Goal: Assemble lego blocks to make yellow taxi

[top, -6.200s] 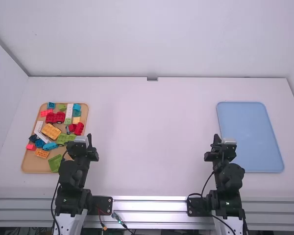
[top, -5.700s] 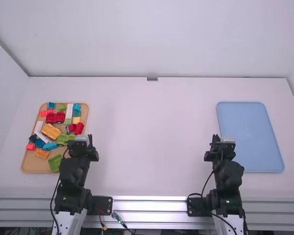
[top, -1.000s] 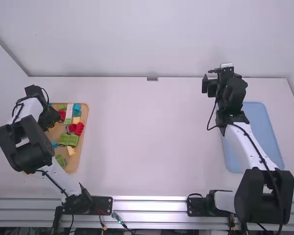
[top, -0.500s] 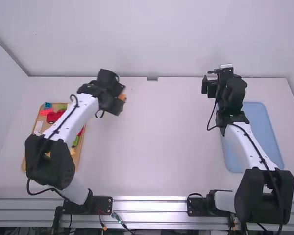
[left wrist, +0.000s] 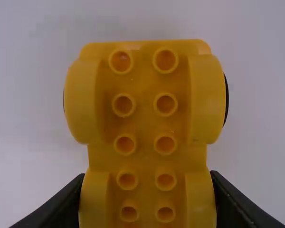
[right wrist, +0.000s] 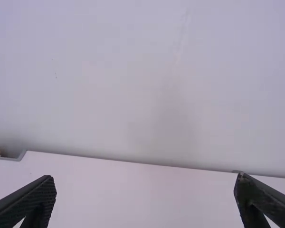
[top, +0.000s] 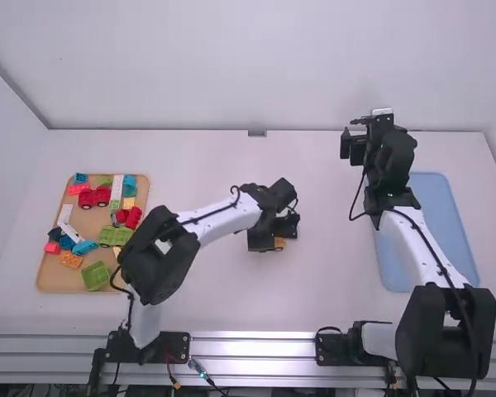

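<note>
Over the middle of the table, my left gripper (top: 281,235) holds a yellow wheeled base (top: 279,244), partly hidden by the gripper. In the left wrist view the studded yellow base (left wrist: 145,114) stands out large, and my left gripper (left wrist: 147,202) is shut on its sides. At the table's far right, beyond the blue tray's far edge, is my right gripper (top: 353,145). Seen in the right wrist view, my right gripper (right wrist: 145,187) is open with nothing between its fingers. Red wheeled pieces (top: 94,198), a green wheeled piece (top: 116,236) and an orange brick (top: 71,260) lie on the wooden tray.
The wooden tray (top: 54,282) at the left holds several other bricks in blue, white, green and red. A blue tray (top: 430,219) lies at the right, partly beneath the right arm. A wall (top: 256,66) rises behind the table's far edge.
The left arm has swung from above the wooden tray rightward to the table's middle, carrying the yellow base. The wooden tray is mostly uncovered again. The right arm has kept still over the last second.
</note>
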